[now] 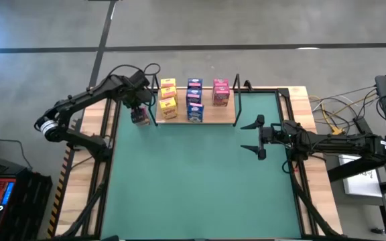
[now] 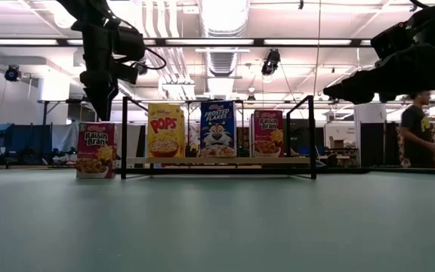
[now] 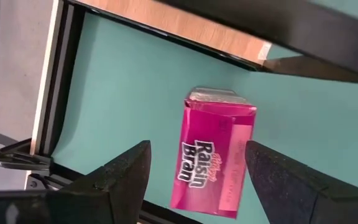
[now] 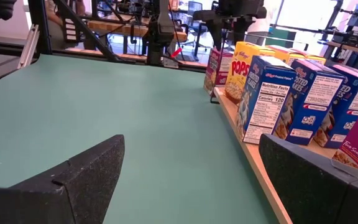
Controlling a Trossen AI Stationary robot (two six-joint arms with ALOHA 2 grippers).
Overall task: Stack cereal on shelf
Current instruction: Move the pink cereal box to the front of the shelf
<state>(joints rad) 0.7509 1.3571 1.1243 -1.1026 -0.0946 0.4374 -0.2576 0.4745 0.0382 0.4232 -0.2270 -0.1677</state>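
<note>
The green mat [image 2: 217, 227] fills the foreground of the low view, bare up to the shelf [image 2: 217, 160], where yellow, blue and pink boxes stand in rows. Outside the shelf's black end upright, directly beneath the left gripper [image 1: 139, 107], one pink box [image 2: 96, 149] stands upright on the mat. The left wrist view shows it between that gripper's fingers [image 3: 120, 171], which stand apart with mat visible on either side, so nothing is clamped and the box rests on its own. The right gripper [image 1: 256, 137] hangs over the mat beyond the shelf's other end, its jaws spread wide and empty. Judging from this, the pink box has yet to go on the shelf, and the risk lies in the pick: it looks turned somewhat askew to the fingers, so closing could catch a corner, twist it or tip it over. Lifting it in could also snag the wire upright just beside it or knock the yellow boxes [image 1: 168, 98] nearest that end. The high view gives the rows front to back; the low view shows only the front boxes, but confirms the pink one is standing. The right wrist view [image 4: 278, 93] shows the row from its side.
</note>
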